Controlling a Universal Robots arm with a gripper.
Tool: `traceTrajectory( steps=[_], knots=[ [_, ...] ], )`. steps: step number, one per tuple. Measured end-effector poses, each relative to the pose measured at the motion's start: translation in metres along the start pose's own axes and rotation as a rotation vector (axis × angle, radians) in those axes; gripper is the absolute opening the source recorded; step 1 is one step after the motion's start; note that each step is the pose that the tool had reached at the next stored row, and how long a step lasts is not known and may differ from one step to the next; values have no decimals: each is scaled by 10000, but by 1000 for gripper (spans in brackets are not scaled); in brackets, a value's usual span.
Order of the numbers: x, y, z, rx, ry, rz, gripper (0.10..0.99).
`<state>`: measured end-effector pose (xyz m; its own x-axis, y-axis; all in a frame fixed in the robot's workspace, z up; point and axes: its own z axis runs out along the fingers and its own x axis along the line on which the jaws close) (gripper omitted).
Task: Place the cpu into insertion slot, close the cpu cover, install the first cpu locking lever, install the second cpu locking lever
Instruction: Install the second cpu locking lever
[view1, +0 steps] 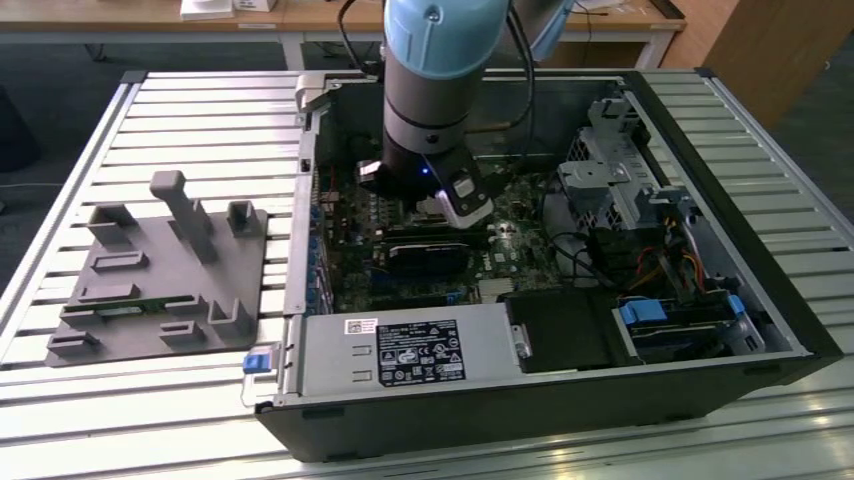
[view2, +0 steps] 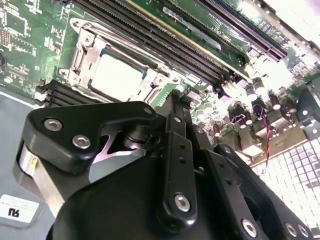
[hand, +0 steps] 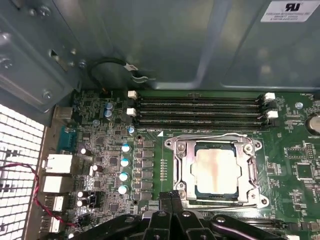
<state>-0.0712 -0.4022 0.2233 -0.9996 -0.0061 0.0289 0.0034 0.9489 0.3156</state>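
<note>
The cpu (hand: 216, 170) lies flat in the insertion slot (hand: 216, 196), its pale tan-silver face showing through the cut-out. The silvery cpu cover (hand: 184, 167) is down over it, framing the chip. Thin wire locking levers (hand: 215, 135) run along the socket's edges; I cannot tell whether they are latched. My gripper (hand: 171, 199) is shut with nothing between its black fingers, hovering just beside the socket's edge. In the second wrist view the cpu (view2: 117, 75) and cpu cover (view2: 86, 55) sit just beyond the shut gripper (view2: 177, 100). In the exterior view the gripper (view1: 465, 215) hangs low inside the computer case.
Several memory slots (hand: 200, 111) run beside the socket. Capacitors (hand: 124, 169) and rear ports (hand: 55, 185) stand on the other side. The case's metal wall (hand: 150, 45) rises close behind. The power supply (view1: 407, 352), drive cage (view1: 614, 180) and a grey fixture (view1: 167, 270) lie around.
</note>
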Motion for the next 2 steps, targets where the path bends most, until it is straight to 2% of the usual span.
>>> traceTrajectory(
  steps=[2],
  knots=[
    [0,1,-2,-4,-2,-1,106]
  ],
)
